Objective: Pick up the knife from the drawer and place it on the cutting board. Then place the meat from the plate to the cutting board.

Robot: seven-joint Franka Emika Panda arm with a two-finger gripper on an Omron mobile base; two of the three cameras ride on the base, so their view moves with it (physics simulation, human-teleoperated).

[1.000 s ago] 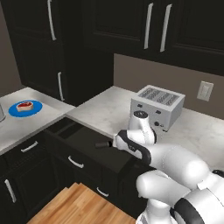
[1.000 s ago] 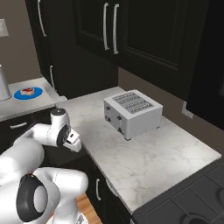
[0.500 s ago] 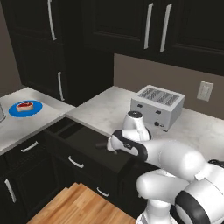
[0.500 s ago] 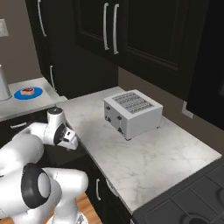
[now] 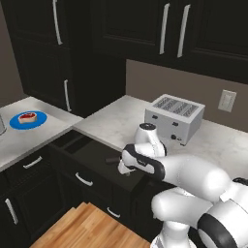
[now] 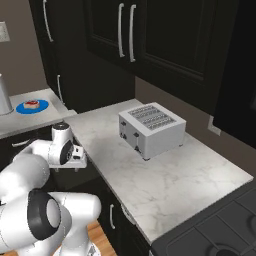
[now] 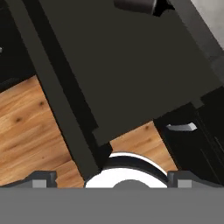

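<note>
A: Landmark is the toaster [image 5: 175, 117] on the marble counter [image 6: 165, 175]. The drawer [image 5: 99, 157] stands pulled out below and to the left of it, dark inside. The gripper [image 5: 120, 166] hangs over the drawer's right part, jaws spread as wide as they go, holding nothing.

B: Knife?

A: The knife [image 7: 135, 5] I make out only partly: a dark rounded end at the far edge of the drawer floor in the hand view, most likely the handle. A dark stub [image 5: 113, 159] just beside the hand in the left base view may be the same thing. Black on black, so the blade line is too dim to trace.

B: Approach, then?

A: My judgement: bring the hand over that dark end, turn the wrist so the fingers straddle the handle crosswise, descend straight, close only once both tips are below its top. Keep clear of the drawer walls.

B: Other items?

A: The plate [image 5: 28, 119] sits on the separate counter far left of the toaster, the meat [image 5: 28, 116] resting on it. Cutting board: no position to note. Nothing placed yet.
</note>
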